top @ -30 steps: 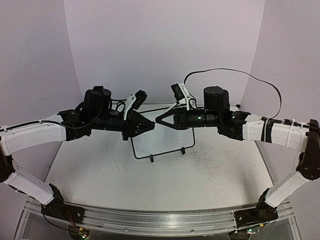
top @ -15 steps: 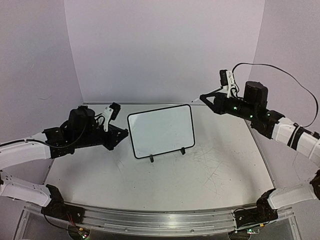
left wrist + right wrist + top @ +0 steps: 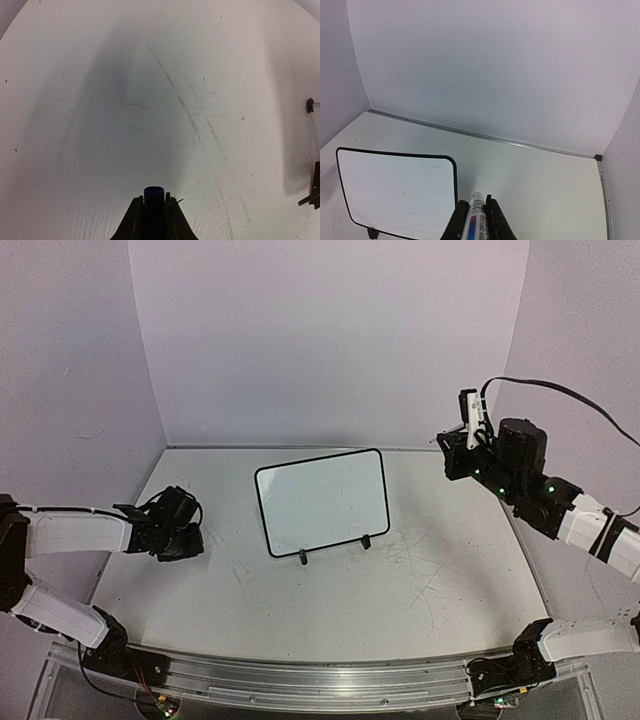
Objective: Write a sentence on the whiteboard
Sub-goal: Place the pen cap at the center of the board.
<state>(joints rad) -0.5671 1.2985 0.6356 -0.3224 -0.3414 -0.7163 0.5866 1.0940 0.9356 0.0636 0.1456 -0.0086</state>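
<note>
The whiteboard (image 3: 322, 502) stands tilted on its two black feet at the middle of the table, and its face (image 3: 395, 192) is blank: no sentence shows on it. My left gripper (image 3: 188, 543) is low over the table, well left of the board, shut on a blue marker cap (image 3: 154, 192). My right gripper (image 3: 446, 453) hangs raised to the right of the board, shut on a white marker (image 3: 476, 216) with a printed label, whose end pokes out between the fingers. In the right wrist view the board's right edge lies just left of the gripper (image 3: 475, 202).
The white tabletop (image 3: 420, 570) is scuffed with grey marks. Purple walls close in the back and both sides. A metal rail (image 3: 300, 680) runs along the near edge. One black foot of the board (image 3: 310, 104) shows at the right edge of the left wrist view.
The grippers, tip to tip above the board a second ago, have pulled apart. The left arm has swung down and left to the table; the right has drawn back to the right.
</note>
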